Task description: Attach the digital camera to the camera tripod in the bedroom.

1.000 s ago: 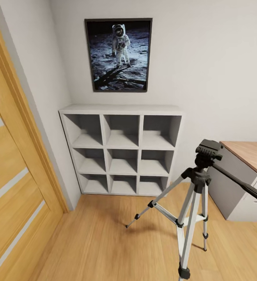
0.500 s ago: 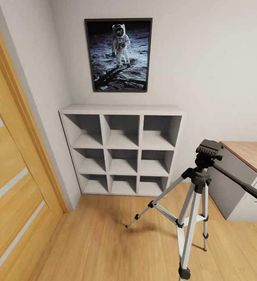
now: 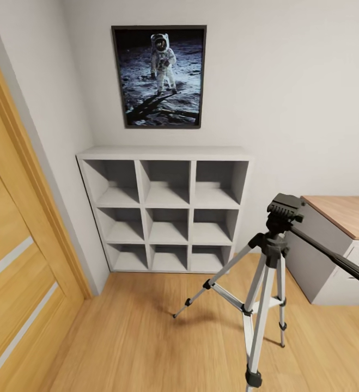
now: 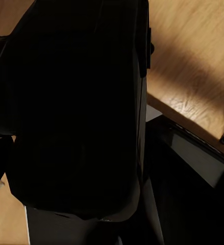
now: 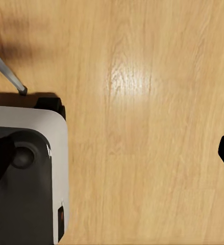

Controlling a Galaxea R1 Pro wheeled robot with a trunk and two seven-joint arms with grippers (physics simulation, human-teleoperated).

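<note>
A large dark mass was seen close against the lens in the left wrist view, too dark to be named with confidence; whether the left hand was apart, together or clamped on the digital camera could not be told. In the right wrist view the plank floor [image 5: 152, 122] and the robot's grey base [image 5: 25, 173] were shown, with a dark tip at the frame's edge, and the state of the right hand could not be judged either. In the head view the camera tripod [image 3: 270, 256] was found standing upright on the wood floor [image 3: 125, 343], its three silver legs spread, its bare black head [image 3: 284, 208] topped by nothing and its long handle [image 3: 337, 260] angled down toward the grey cabinet [image 3: 323, 261] with its wooden worktop [image 3: 348, 212]. Beyond it the white cube shelf [image 3: 165, 209] was set against the wall, under an astronaut poster [image 3: 160, 76], with the wooden door [image 3: 16, 239] at the left. The approach step was judged to be in hand; next, the base would need to be brought nearer and an arm raised to the tripod head.
</note>
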